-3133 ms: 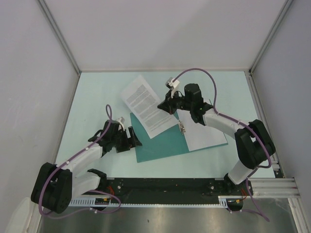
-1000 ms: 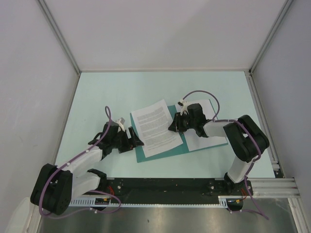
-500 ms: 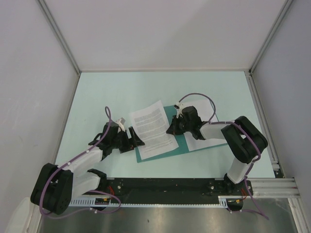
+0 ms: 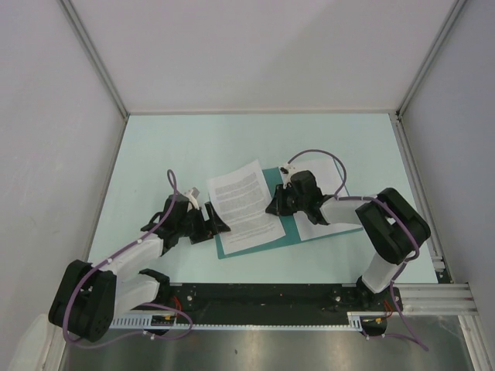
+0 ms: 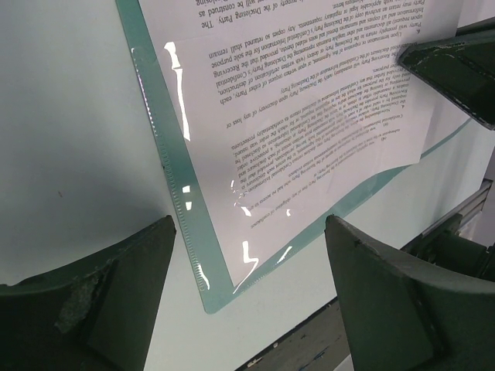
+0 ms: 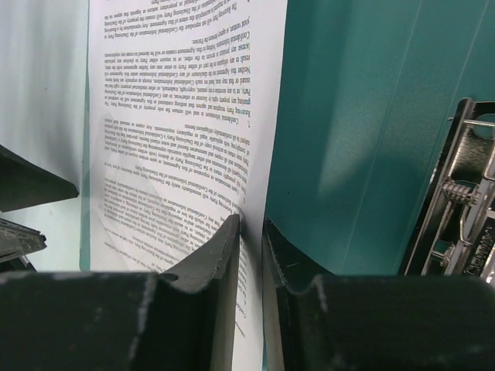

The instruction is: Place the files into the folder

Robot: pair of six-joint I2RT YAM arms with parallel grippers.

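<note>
The teal folder (image 4: 247, 246) lies open on the mint table. The printed sheet (image 4: 241, 205) lies across its left half, its far end sticking out past the folder. The nearly blank sheet (image 4: 325, 229) lies on the right half, partly under my right arm. My right gripper (image 4: 272, 207) is shut on the printed sheet's right edge; the right wrist view shows the sheet (image 6: 170, 116) between the nearly closed fingers of that gripper (image 6: 251, 224), beside bare folder (image 6: 363, 116). My left gripper (image 4: 216, 224) is open and empty just left of the folder; seen from its own wrist (image 5: 249, 232), it spans the folder's near corner (image 5: 189, 232).
A metal clip mechanism (image 6: 464, 201) sits on the folder's spine, right of my right fingers. Grey walls close the table at the back and both sides. The black base rail (image 4: 263, 297) runs along the near edge.
My right gripper brought the printed sheet from the back of the table down onto the folder's left half. Over the last second it shifted only slightly left. The left arm has not moved.
</note>
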